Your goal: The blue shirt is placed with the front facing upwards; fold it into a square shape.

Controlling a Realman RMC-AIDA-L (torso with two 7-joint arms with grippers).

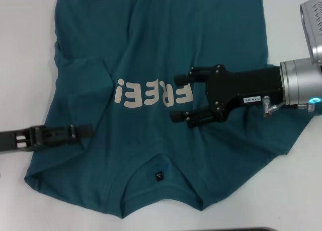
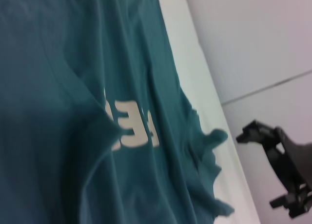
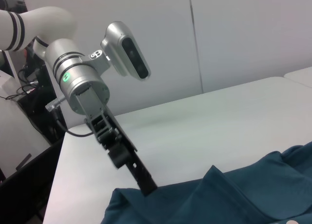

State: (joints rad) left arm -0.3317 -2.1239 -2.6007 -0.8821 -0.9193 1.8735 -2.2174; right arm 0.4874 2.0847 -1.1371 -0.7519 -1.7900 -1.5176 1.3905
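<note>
Right gripper (image 1: 179,96): jaws wide apart, nothing held, poised over the chest of the blue shirt (image 1: 201,34), one finger beside the first letter of the off-white "FREE" lettering (image 1: 152,94), the other finger nearer the collar. Black body reaching in from the robot's right, silver wrist behind it with a lit cyan ring. Seen far off in the left wrist view (image 2: 280,173), clear of the cloth.

Left gripper (image 1: 80,131): low at the shirt's left sleeve, tips at the teal cloth near the sleeve edge; cannot tell whether fabric is truly pinched. Same gripper in the right wrist view (image 3: 141,181), slanting down steeply, tips at the sleeve.

Shirt spread front up on the white table (image 1: 25,65), collar toward the robot, hem running out of frame at the far side. Small black neck tag (image 1: 158,176) inside the collar. Cloth rumpled, with long creases across the chest and a bunched ridge by the left sleeve.

Around: pale wall panels behind the table in both wrist views (image 3: 234,38), dark cables and equipment (image 3: 22,80) beyond the table's edge behind the left arm.
</note>
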